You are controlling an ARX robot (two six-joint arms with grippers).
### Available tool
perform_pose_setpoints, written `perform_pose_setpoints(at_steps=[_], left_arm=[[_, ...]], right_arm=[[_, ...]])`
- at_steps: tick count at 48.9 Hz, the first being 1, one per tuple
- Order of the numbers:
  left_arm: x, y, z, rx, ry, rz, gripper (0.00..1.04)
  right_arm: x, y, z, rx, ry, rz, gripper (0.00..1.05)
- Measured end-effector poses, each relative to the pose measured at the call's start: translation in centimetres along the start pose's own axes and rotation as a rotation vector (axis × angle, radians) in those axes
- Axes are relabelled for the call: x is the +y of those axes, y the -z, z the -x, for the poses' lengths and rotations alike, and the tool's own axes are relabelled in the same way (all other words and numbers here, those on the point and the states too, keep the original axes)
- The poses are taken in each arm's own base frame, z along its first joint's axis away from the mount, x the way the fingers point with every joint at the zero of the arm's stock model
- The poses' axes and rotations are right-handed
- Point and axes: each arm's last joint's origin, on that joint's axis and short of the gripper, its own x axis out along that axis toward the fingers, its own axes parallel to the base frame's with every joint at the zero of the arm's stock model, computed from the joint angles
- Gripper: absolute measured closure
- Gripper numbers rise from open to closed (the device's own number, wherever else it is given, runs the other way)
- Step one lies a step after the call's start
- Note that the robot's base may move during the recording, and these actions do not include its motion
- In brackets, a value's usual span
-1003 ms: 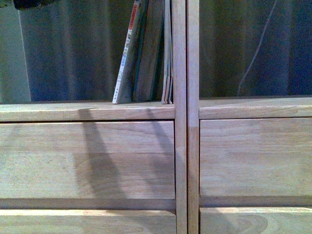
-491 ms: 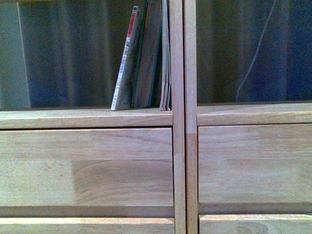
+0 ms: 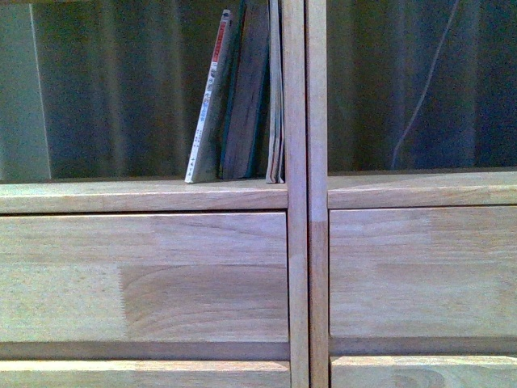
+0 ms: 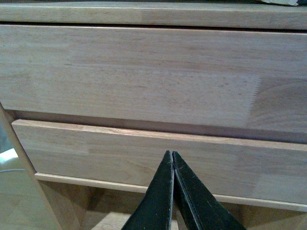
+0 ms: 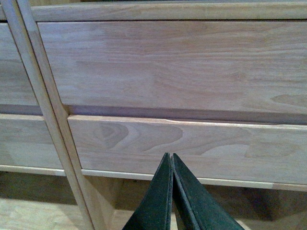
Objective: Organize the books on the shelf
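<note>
Across the whole front view stands the large light-wood shelving unit (image 3: 202, 275) with jointed grain, its twin central uprights (image 3: 307, 194) running top to bottom and wide plain front panels on either side of them. Behind the backless compartments hangs a dark pleated curtain (image 3: 121, 89), with a thin pale cord (image 3: 420, 89) trailing down on the far side of the uprights.

In the upper compartment, on the board directly beside the uprights, three thin books stand together. The brown paperback with teal edges (image 3: 246, 97) occupies the middle of the group and leans toward the uprights. The white and pale-blue paperback with a red-marked pale spine (image 3: 208, 101) rests against it on the side away from the uprights, tilted the same way. The thin pale booklet (image 3: 276, 97) stands nearly upright, touching the uprights.

The black left gripper (image 4: 172, 158) faces a lower front panel of the shelving unit; its fingers meet at the tips and hold nothing. The black right gripper (image 5: 171, 159) faces a lower panel just beside the uprights, fingers likewise pressed together and empty.
</note>
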Motion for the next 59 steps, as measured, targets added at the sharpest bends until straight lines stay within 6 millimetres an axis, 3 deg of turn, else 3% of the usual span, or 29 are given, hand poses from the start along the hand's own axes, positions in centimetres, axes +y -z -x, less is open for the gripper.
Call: perform_pose_setpoints(at_steps=[18, 40, 59], left_arm=[[0.0, 2.3, 2.4, -0.005, 0.005, 0.0, 1.02], [0.0, 3.8, 3.8, -0.016, 0.005, 0.0, 1.02], [0.0, 3.7, 4.6, -0.022, 0.004, 0.0, 1.02]], right_arm=[[0.0, 1.7, 0.0, -0.001, 0.0, 0.0, 1.02], [0.0, 2.9, 0.1, -0.014, 0.0, 0.0, 1.02], [0.0, 2.9, 0.1, -0.015, 0.0, 0.0, 1.02]])
